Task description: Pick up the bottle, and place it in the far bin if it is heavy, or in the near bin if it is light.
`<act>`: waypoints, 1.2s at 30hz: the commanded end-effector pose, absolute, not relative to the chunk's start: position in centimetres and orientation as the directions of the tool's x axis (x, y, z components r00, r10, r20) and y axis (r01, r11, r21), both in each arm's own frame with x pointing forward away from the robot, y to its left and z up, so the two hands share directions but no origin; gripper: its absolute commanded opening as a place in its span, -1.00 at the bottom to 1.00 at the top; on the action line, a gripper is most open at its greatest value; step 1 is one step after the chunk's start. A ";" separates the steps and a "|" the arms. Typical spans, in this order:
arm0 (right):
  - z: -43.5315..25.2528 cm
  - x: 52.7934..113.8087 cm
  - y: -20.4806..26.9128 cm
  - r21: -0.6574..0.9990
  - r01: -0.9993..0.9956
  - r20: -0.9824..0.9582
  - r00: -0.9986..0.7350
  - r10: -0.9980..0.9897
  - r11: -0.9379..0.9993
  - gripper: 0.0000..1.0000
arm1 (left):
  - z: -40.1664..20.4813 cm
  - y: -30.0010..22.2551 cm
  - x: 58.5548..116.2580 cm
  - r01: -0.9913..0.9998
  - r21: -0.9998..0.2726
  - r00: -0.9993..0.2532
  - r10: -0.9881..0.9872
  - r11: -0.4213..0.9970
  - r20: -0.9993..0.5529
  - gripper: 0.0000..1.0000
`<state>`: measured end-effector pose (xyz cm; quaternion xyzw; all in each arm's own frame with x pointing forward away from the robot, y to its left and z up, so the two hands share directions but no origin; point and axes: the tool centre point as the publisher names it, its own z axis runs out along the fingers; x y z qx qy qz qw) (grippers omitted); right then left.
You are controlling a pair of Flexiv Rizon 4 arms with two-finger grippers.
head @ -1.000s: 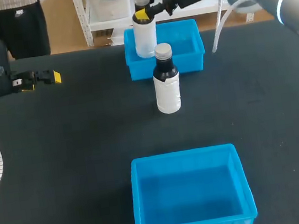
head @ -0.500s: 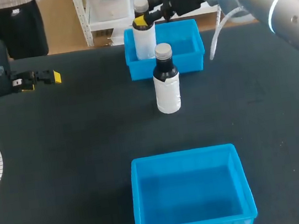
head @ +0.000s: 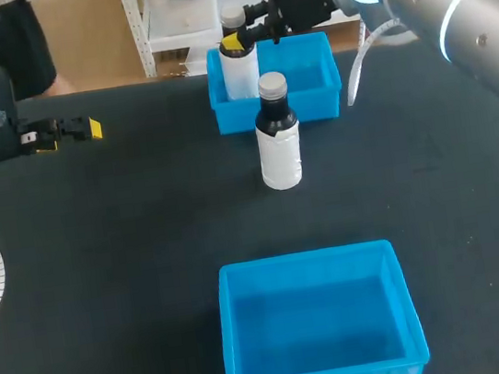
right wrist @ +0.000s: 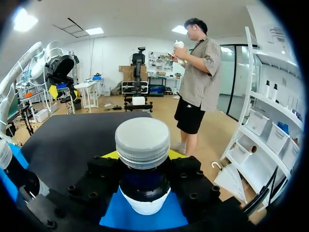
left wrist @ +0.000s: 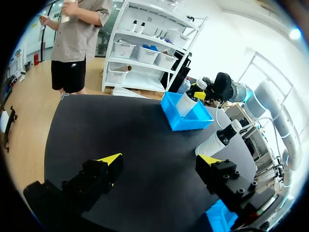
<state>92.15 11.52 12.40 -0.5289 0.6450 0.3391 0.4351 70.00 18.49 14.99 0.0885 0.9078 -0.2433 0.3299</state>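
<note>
The right tool [head: 240, 26] is clamped on the neck of a bottle [head: 239, 66], just under the cap. That bottle is upright inside the far bin [head: 318, 66], at its left end. Whether its base touches the bin floor, I can't tell. A second bottle [head: 277, 137], dark neck and white body, stands upright on the surface [head: 111, 262] just near of that bin, between it and the near bin [head: 234, 338]. Over at the far left, the left tool [head: 83, 129] hangs with fingers spread wide, nothing between them.
</note>
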 end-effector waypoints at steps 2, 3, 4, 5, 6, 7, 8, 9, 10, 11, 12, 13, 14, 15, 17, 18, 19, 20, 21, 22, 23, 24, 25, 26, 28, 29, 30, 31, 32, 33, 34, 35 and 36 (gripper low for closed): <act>12.3 93.4 11.9 0.212 -0.919 -0.915 -0.067 -0.399 -0.333 -0.04 | 15.0 18.5 70.0 0.321 -0.383 -0.767 0.000 0.866 -0.642 1.00; 12.3 93.4 11.9 0.213 -0.919 -0.914 -0.068 -0.399 -0.332 0.13 | 15.0 18.5 70.0 0.321 -0.383 -0.767 0.000 0.866 -0.642 1.00; 12.3 93.4 11.9 0.215 -0.919 -0.914 -0.069 -0.401 -0.332 0.33 | 15.0 18.5 70.0 0.321 -0.383 -0.767 0.000 0.866 -0.642 1.00; 12.3 93.4 11.9 0.217 -0.919 -0.911 -0.069 -0.407 -0.329 1.00 | 15.0 18.5 70.0 0.321 -0.383 -0.767 0.000 0.866 -0.642 1.00; 12.2 93.4 11.9 0.218 -0.919 -0.910 -0.070 -0.409 -0.328 1.00 | 15.0 18.5 70.0 0.321 -0.383 -0.767 0.000 0.866 -0.642 1.00; 12.2 93.4 11.8 0.223 -0.919 -0.908 -0.075 -0.413 -0.325 1.00 | 15.0 18.5 70.0 0.321 -0.383 -0.767 0.000 0.866 -0.642 1.00; 12.2 93.5 11.7 0.224 -0.919 -0.907 -0.076 -0.413 -0.324 1.00 | 15.0 18.5 70.0 0.321 -0.383 -0.767 0.000 0.866 -0.642 1.00; 12.3 93.5 11.6 0.226 -0.919 -0.906 -0.077 -0.415 -0.323 1.00 | 15.0 18.5 70.0 0.321 -0.383 -0.767 0.000 0.866 -0.642 1.00; 12.4 93.5 11.4 0.227 -0.919 -0.905 -0.078 -0.417 -0.321 1.00 | 15.0 18.5 70.0 0.321 -0.383 -0.767 0.000 0.866 -0.642 1.00; 12.6 93.5 11.2 0.228 -0.920 -0.904 -0.079 -0.419 -0.319 1.00 | 15.0 18.5 70.0 0.321 -0.383 -0.767 0.000 0.866 -0.642 1.00; 12.8 93.5 10.9 0.228 -0.921 -0.904 -0.079 -0.421 -0.316 1.00 | 15.0 18.5 70.0 0.321 -0.383 -0.767 0.000 0.866 -0.642 1.00; 13.0 93.5 10.5 0.227 -0.922 -0.903 -0.079 -0.422 -0.312 1.00 | 15.0 18.5 70.0 0.321 -0.383 -0.767 0.000 0.866 -0.642 1.00; 13.3 93.5 10.0 0.223 -0.926 -0.903 -0.078 -0.423 -0.306 1.00 | 15.0 18.5 70.0 0.321 -0.383 -0.767 0.000 0.866 -0.642 1.00; 13.6 93.4 9.5 0.220 -0.930 -0.902 -0.078 -0.424 -0.296 1.00 | 15.0 18.5 70.0 0.321 -0.383 -0.767 0.000 0.866 -0.642 1.00; 14.1 93.3 8.1 0.217 -0.936 -0.902 -0.085 -0.422 -0.275 1.00 | 15.0 18.5 70.0 0.321 -0.383 -0.767 0.000 0.866 -0.642 1.00; 14.3 93.2 7.4 0.214 -0.941 -0.902 -0.087 -0.422 -0.263 1.00 | 15.0 18.5 70.0 0.321 -0.383 -0.767 0.000 0.866 -0.642 1.00; 14.7 93.0 6.4 0.210 -0.945 -0.903 -0.091 -0.419 -0.249 1.00 | 15.0 18.5 70.0 0.321 -0.383 -0.767 0.000 0.866 -0.642 1.00; 14.9 92.8 5.5 0.209 -0.950 -0.904 -0.097 -0.415 -0.233 1.00 | 15.0 18.5 70.0 0.321 -0.383 -0.767 0.000 0.866 -0.642 1.00; 15.2 92.6 4.6 0.210 -0.953 -0.906 -0.106 -0.410 -0.217 1.00 | 15.0 18.5 70.0 0.321 -0.383 -0.767 0.000 0.866 -0.642 1.00; 15.4 92.5 3.6 0.206 -0.958 -0.906 -0.109 -0.408 -0.200 1.00 | 15.0 18.5 70.0 0.321 -0.383 -0.767 0.000 0.866 -0.642 1.00; 15.7 92.3 2.7 0.202 -0.962 -0.906 -0.112 -0.409 -0.183 1.00 | 15.0 18.5 70.0 0.321 -0.383 -0.767 0.000 0.866 -0.642 1.00; 15.9 92.0 1.6 0.197 -0.967 -0.905 -0.115 -0.410 -0.164 1.00 | 15.0 18.5 70.0 0.321 -0.383 -0.767 0.000 0.866 -0.642 1.00; 16.2 91.7 0.6 0.189 -0.971 -0.903 -0.114 -0.414 -0.145 1.00 | 15.0 18.5 70.0 0.321 -0.383 -0.767 0.000 0.866 -0.642 1.00; 16.4 91.4 -0.3 0.187 -0.974 -0.902 -0.119 -0.414 -0.127 1.00 | 15.0 18.5 70.0 0.321 -0.383 -0.767 0.000 0.866 -0.642 1.00; 16.8 90.9 -2.3 0.183 -0.979 -0.902 -0.130 -0.411 -0.092 1.00 | 15.0 18.5 70.0 0.321 -0.383 -0.767 0.000 0.866 -0.642 1.00; 17.0 90.6 -3.3 0.179 -0.981 -0.900 -0.134 -0.415 -0.070 1.00 | 15.0 18.5 70.0 0.321 -0.383 -0.767 0.000 0.866 -0.642 1.00; 17.2 90.3 -4.2 0.175 -0.983 -0.899 -0.138 -0.416 -0.052 1.00 | 15.0 18.5 70.0 0.321 -0.383 -0.767 0.000 0.866 -0.642 1.00; 17.4 90.0 -5.2 0.169 -0.985 -0.898 -0.141 -0.418 -0.031 1.00 | 15.0 18.5 70.0 0.321 -0.383 -0.767 0.000 0.866 -0.642 1.00; 17.6 89.7 -6.1 0.164 -0.986 -0.895 -0.144 -0.421 -0.011 1.00 | 15.0 18.5 70.0 0.321 -0.383 -0.767 0.000 0.866 -0.642 1.00; 17.8 89.3 -7.0 0.155 -0.988 -0.893 -0.145 -0.426 0.011 1.00 | 15.0 18.5 70.0 0.321 -0.383 -0.767 0.000 0.866 -0.642 1.00; 18.0 88.9 -7.9 0.146 -0.989 -0.891 -0.144 -0.430 0.029 1.00 | 15.0 18.5 70.0 0.321 -0.383 -0.767 0.000 0.866 -0.642 1.00; 18.2 88.5 -8.7 0.139 -0.989 -0.891 -0.144 -0.430 0.044 1.00 | 15.0 18.5 70.0 0.321 -0.383 -0.767 0.000 0.866 -0.642 1.00; 18.4 88.1 -9.5 0.133 -0.989 -0.890 -0.146 -0.432 0.059 1.00 | 15.0 18.5 70.0 0.321 -0.383 -0.767 0.000 0.866 -0.642 1.00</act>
